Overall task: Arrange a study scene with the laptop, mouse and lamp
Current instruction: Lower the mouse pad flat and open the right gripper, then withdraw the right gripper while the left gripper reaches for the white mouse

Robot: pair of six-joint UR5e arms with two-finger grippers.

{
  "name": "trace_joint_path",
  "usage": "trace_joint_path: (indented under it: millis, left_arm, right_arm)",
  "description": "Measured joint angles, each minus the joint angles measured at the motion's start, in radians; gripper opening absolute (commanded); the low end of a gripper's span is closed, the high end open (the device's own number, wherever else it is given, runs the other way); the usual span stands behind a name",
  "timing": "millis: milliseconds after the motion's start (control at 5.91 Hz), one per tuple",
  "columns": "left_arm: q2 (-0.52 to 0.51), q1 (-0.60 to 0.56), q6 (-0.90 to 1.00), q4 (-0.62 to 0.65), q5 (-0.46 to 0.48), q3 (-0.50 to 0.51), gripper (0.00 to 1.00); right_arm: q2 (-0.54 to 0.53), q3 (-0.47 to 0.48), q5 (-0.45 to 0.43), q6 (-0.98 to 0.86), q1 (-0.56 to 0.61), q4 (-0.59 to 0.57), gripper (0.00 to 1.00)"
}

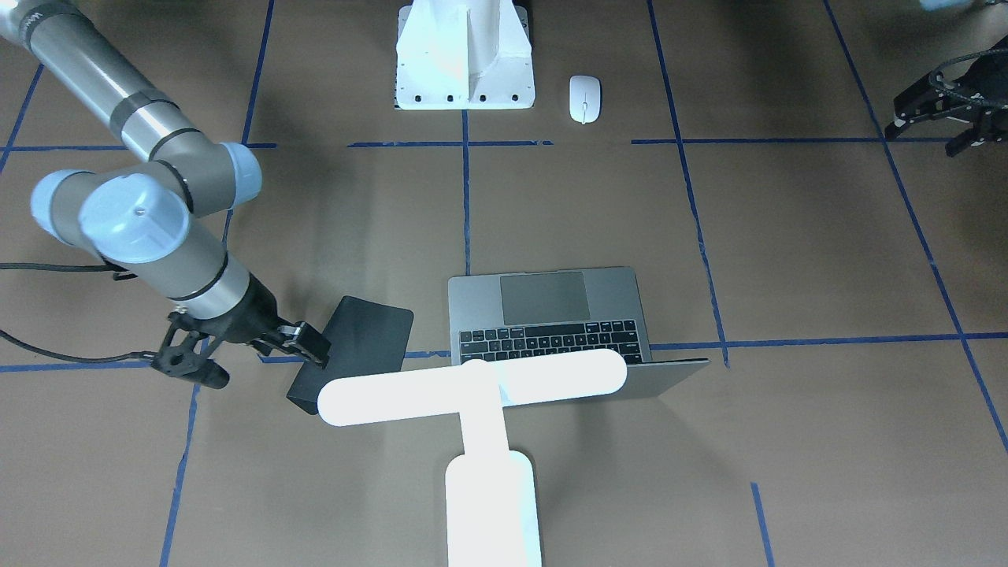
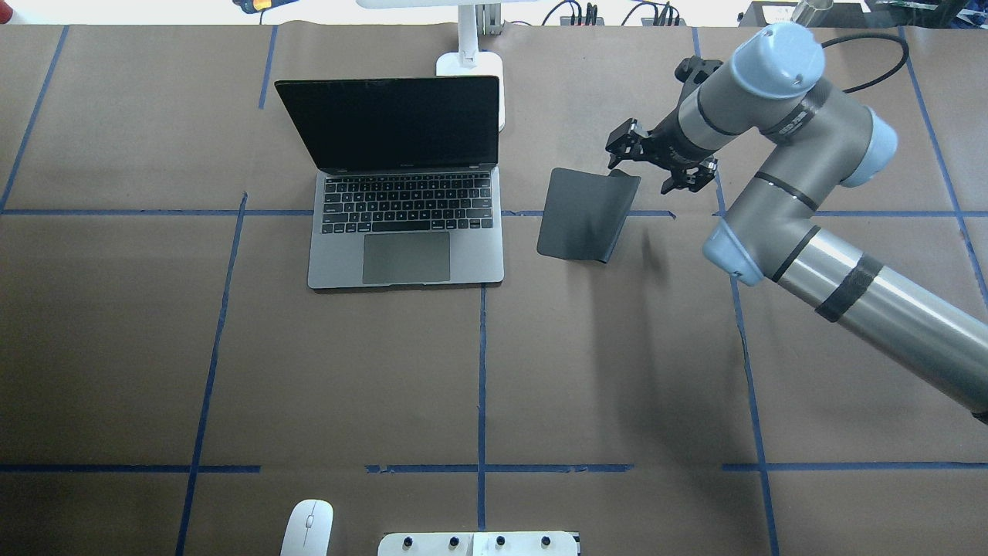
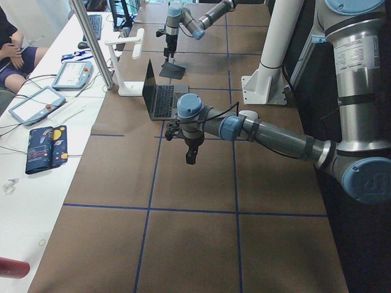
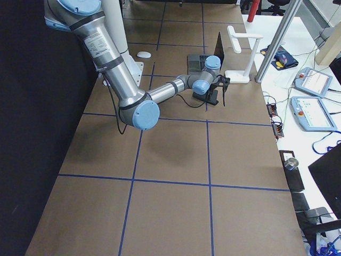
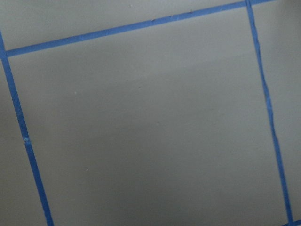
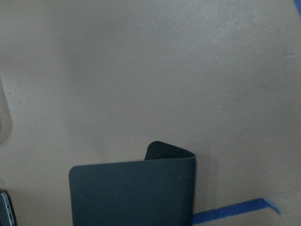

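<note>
**A:** Two fingers spread wide on the right gripper (image 2: pixel 652 164), with nothing clamped. It hangs pointed down over the far right part of the table (image 2: pixel 617 347).

**B:** And right under it is the black pad (image 2: pixel 587 216). Its edge on the gripper's side curls up off the paper, and the rest lies flat. One finger sits right at that raised edge; whether it touches, I cannot tell.

**A:** The right wrist view agrees: the pad's curled corner, brown paper and a strip of blue tape (image 6: pixel 235 212).

**B:** Near the pad, to its left in the overhead view, the laptop (image 2: pixel 405 224) stands open. The screen is dark, and the keys and trackpad face the robot.

**A:** Behind the screen is the lamp (image 1: pixel 472 394), glowing white. Its long bar runs along the screen's width, higher than the lid, and its base sits near the table's far edge.

**B:** The mouse (image 2: pixel 306 527)? It's well apart from all that, at the robot's near edge. It lies just beside the white bolted pedestal (image 1: pixel 465 63), on the left arm's side.

**A:** Left gripper (image 1: pixel 925 140) next. Its fingers are apart too, holding nothing. It hovers above the paper, well away from laptop, lamp and mouse.

**B:** Its wrist view shows only brown paper crossed by blue lines.
</note>
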Motion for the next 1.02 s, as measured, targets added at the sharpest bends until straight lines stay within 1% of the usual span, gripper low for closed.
trace_joint_path:
  millis: [169,338,508,677,846,1015]
  left_arm:
    - [-0.011,0.040,-0.039,-0.019,0.002,-0.028,1.00]
    - [-0.036,0.097,-0.119,-0.045,0.015,-0.040,1.00]
    - [-0.059,0.170,-0.238,-0.096,0.068,-0.046,1.00]
    - [-0.067,0.262,-0.372,-0.163,0.143,-0.052,1.00]
    - [-0.069,0.368,-0.509,-0.211,0.222,-0.067,1.00]
    - [-0.068,0.493,-0.646,-0.231,0.318,-0.103,1.00]
  right_arm:
    - [-0.049,0.061,0.025,-0.097,0.027,-0.040,1.00]
    - [-0.135,0.134,0.037,-0.235,0.058,-0.069,1.00]
    - [-0.238,0.193,0.058,-0.387,0.105,-0.081,1.00]
    - [-0.339,0.230,0.098,-0.548,0.174,-0.085,1.00]
    - [-0.439,0.260,0.137,-0.708,0.251,-0.087,1.00]
    - [-0.541,0.286,0.167,-0.873,0.328,-0.096,1.00]
